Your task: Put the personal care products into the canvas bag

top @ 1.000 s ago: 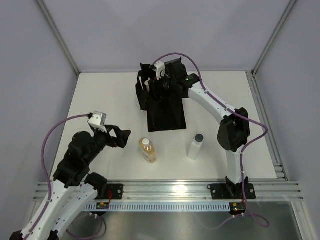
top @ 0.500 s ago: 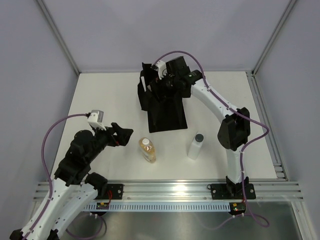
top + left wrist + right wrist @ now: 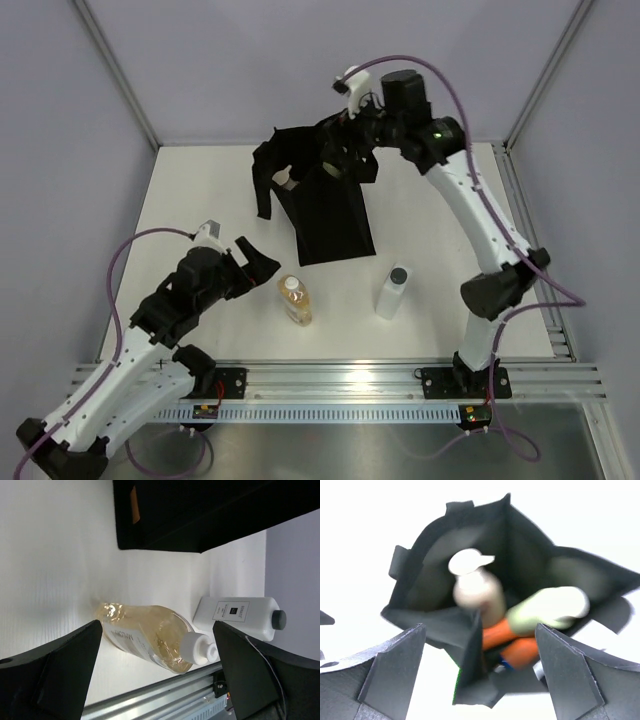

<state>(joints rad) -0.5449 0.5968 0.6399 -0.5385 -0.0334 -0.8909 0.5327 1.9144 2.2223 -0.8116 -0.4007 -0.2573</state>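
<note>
A black fabric tote bag (image 3: 330, 215) holding a beige pump bottle (image 3: 475, 592) is seen below the right end effector (image 3: 480, 630), which is spread wide and empty. An amber plastic bottle (image 3: 294, 300) stands upright just ahead of the left end effector (image 3: 258, 262), likewise spread wide and empty.

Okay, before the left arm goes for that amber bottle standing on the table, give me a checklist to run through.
1. The left gripper is open and empty: ok.
2. The amber bottle stands free on the table, framed by that gripper in the left wrist view: ok.
3. The white bottle is apart from the amber one: ok.
4. The canvas bag has its mouth open, with room beside the beige pump: ok.
5. Drop path over the bag is free: not ok, since the right gripper, open and empty, hangs above the mouth.
6. The bag holds its shape unaided: cannot tell.
</note>
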